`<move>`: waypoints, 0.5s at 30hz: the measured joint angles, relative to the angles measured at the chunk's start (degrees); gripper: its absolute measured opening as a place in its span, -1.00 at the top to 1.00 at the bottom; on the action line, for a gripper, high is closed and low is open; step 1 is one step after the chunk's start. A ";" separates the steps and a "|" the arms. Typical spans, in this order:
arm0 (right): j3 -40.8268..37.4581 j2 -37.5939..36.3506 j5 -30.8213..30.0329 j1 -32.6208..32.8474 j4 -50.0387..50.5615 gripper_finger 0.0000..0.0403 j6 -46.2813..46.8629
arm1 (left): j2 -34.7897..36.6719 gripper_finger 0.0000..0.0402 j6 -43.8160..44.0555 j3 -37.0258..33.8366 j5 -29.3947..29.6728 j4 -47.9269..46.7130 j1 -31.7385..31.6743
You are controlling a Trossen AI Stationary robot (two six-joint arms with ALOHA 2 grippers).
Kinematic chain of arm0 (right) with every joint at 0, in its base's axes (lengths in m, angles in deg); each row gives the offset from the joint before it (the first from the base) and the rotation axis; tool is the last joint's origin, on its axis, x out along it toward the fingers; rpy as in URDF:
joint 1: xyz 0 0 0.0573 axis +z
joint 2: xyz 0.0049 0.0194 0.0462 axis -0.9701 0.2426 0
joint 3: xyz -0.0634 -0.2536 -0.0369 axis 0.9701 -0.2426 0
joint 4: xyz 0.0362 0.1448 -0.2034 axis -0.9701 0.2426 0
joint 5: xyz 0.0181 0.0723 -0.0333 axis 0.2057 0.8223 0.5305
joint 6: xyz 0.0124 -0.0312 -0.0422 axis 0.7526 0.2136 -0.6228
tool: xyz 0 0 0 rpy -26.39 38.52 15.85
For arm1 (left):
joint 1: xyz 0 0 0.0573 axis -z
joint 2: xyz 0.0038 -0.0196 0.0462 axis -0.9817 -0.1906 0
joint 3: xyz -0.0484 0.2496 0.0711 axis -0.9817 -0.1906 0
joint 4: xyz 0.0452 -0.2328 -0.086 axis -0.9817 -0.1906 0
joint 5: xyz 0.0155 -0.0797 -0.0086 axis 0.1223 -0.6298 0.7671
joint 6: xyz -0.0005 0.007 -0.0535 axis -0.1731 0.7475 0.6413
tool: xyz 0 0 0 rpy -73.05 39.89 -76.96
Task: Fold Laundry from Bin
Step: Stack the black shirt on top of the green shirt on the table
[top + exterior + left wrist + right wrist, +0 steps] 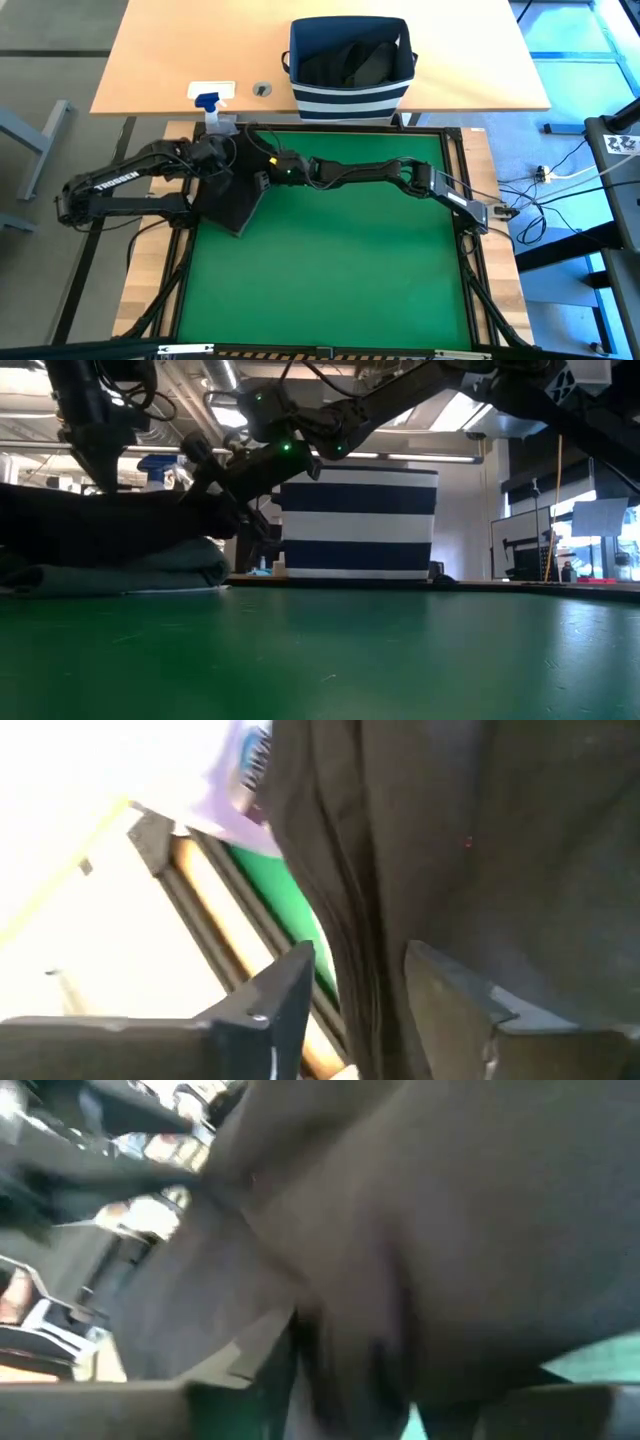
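Both arms are bunched at the far left corner of the green mat, over a dark garment spread there. The left gripper sits on the garment's far edge; through its wrist camera the two fingers stand apart with a fold of the dark cloth hanging in the gap between them, so they are parted around the fabric rather than pinching it. The right gripper reaches across from the other side and ends just beside the left one, on the same garment. Its own view is filled with dark cloth pressed close, and its fingers are apart. From table height, the dark garment lies on top of a folded light grey piece, under the two grippers. Beyond both grippers, on the wooden table, stands the striped navy bin with more dark laundry inside. A spray bottle stands just past the left gripper.
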 joint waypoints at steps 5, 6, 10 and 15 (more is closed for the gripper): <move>-0.02 0.00 1.41 -0.68 1.37 -0.02 -0.93 | 0.49 0.13 0.44 4.81 -1.96 1.38 0.01; -0.02 0.00 2.07 -0.78 1.39 -0.05 -1.38 | 0.83 0.13 0.13 5.81 -4.50 3.70 0.10; -0.02 0.00 5.05 -1.51 1.38 -0.08 -4.15 | 2.17 0.13 1.24 6.06 -14.41 15.75 0.86; 0.56 -0.02 7.97 -2.63 3.81 -0.04 -8.01 | 1.65 0.13 1.91 -0.75 -12.82 22.55 1.79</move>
